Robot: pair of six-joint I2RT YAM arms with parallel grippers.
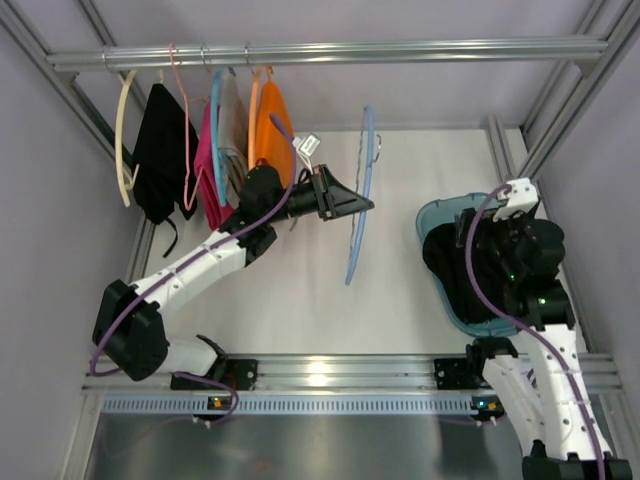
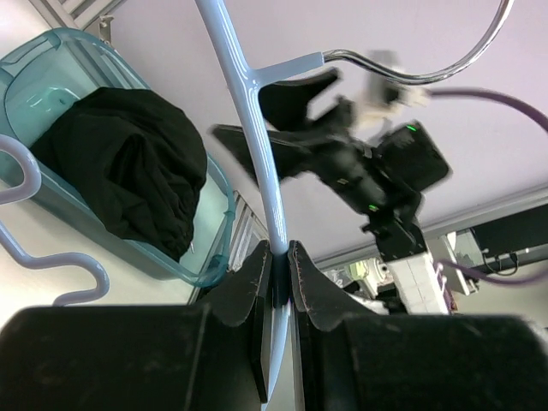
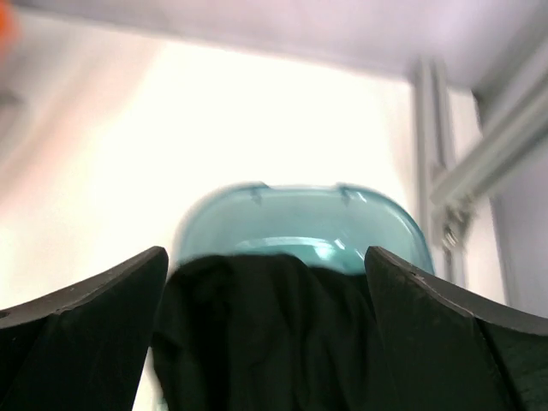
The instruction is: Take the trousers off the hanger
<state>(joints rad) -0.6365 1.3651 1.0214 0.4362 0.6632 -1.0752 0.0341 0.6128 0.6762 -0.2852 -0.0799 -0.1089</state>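
Observation:
My left gripper (image 1: 366,204) is shut on a bare light-blue hanger (image 1: 360,215), held upright in the air over the middle of the table. In the left wrist view the fingers (image 2: 257,274) pinch the hanger's bar (image 2: 248,111). The black trousers (image 1: 445,255) lie bunched in a teal basin (image 1: 435,210) at the right. My right gripper (image 1: 505,250) hangs open just above them, and in its wrist view the black trousers (image 3: 265,342) lie loose below its spread fingers (image 3: 94,317). The orange trousers (image 1: 272,125) hang on the rail at the back.
A metal rail (image 1: 400,50) crosses the back. On it hang a cream hanger (image 1: 123,140) with a black garment (image 1: 160,150), a pink garment (image 1: 210,170) and other hangers. Frame posts stand along both sides.

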